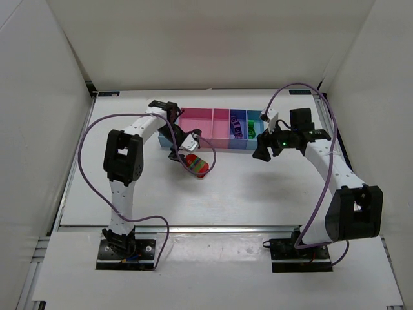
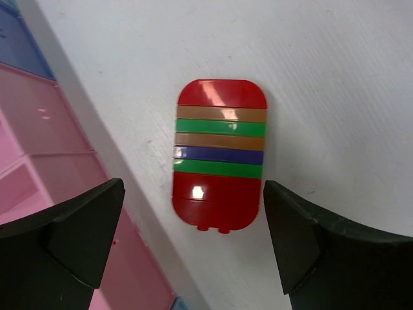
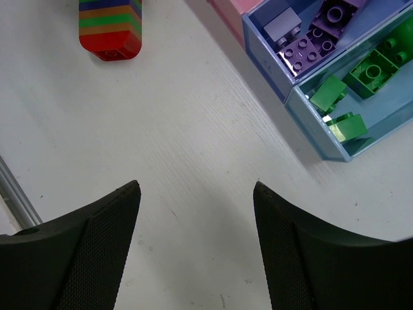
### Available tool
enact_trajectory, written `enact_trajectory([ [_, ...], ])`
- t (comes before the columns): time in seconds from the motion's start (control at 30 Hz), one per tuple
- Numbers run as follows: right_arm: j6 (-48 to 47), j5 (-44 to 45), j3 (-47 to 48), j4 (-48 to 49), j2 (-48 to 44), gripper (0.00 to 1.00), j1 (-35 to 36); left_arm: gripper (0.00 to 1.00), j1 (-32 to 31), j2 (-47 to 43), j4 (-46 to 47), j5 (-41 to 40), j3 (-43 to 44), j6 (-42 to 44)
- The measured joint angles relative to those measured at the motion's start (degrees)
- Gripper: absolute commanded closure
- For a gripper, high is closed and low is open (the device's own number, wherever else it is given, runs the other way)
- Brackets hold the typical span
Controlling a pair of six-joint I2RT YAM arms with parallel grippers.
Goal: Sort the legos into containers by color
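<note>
A matte white surface [image 1: 245,194] is boxed in by plain white panels: a back wall [image 1: 206,45] along its far edge, and a left wall [image 1: 32,129] and a right wall [image 1: 387,97] rising from its side edges. A silvery metal rail [image 1: 213,228] runs along the near edge, with a lower white board [image 1: 213,278] in front of it. The light is even and diffuse, leaving only soft grey shadows on the surface.

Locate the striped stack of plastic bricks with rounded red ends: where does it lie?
The stack lies flat on the white table, left of centre in the top view, near the wide pink bin, beneath the open left pincer.
</note>
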Motion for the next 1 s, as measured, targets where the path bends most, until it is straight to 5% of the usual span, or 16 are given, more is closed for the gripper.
enact_trajectory([
  [1.0, 0.44, -0.39, -0.11, 0.61, 0.90, 0.26, -0.39, 0.01, -1.64, 1.29, -0.11, -3.74, -4.42, -2.19],
])
